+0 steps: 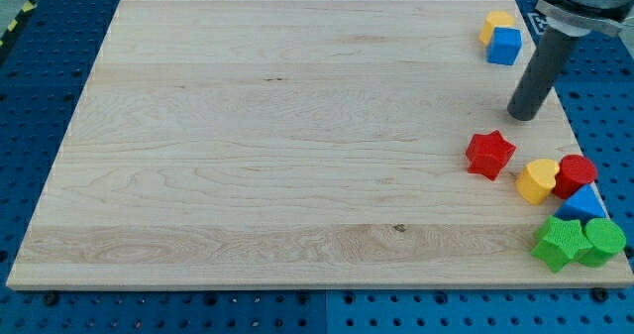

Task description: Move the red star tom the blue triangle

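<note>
The red star (490, 154) lies on the wooden board at the view's right. The blue triangle (583, 204) lies lower right of it, near the board's right edge, wedged among other blocks. A yellow heart (538, 180) sits between the star and the triangle. My tip (522, 113) is the lower end of the dark rod, above and slightly right of the red star, a short gap away and not touching it.
A red round block (576, 173) touches the yellow heart above the triangle. A green star (559, 242) and a green round block (602, 241) sit below the triangle at the board's corner. A yellow block (499, 22) and blue cube (504, 46) sit at the top right.
</note>
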Available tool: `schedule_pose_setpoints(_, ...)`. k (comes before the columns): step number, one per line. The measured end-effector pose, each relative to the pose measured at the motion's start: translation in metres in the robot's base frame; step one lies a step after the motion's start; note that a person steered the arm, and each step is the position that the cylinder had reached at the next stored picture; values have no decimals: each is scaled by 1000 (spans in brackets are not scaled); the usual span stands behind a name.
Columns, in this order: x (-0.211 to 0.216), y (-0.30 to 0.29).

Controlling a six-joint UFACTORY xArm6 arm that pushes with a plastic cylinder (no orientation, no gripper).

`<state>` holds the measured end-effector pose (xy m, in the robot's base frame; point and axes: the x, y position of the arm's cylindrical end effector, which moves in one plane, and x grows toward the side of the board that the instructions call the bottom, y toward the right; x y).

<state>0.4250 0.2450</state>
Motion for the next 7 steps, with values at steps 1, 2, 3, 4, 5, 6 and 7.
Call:
schedule_pose_setpoints(1, 15, 0)
schedule_pose_setpoints(2, 30, -4)
schedule_pose_setpoints(3, 39, -13)
schedule_pose_setpoints(4, 46, -28)
schedule_pose_setpoints(5, 54, -42)
schedule_pose_setpoints(6, 58, -52)
schedule_pose_setpoints(7, 50, -55)
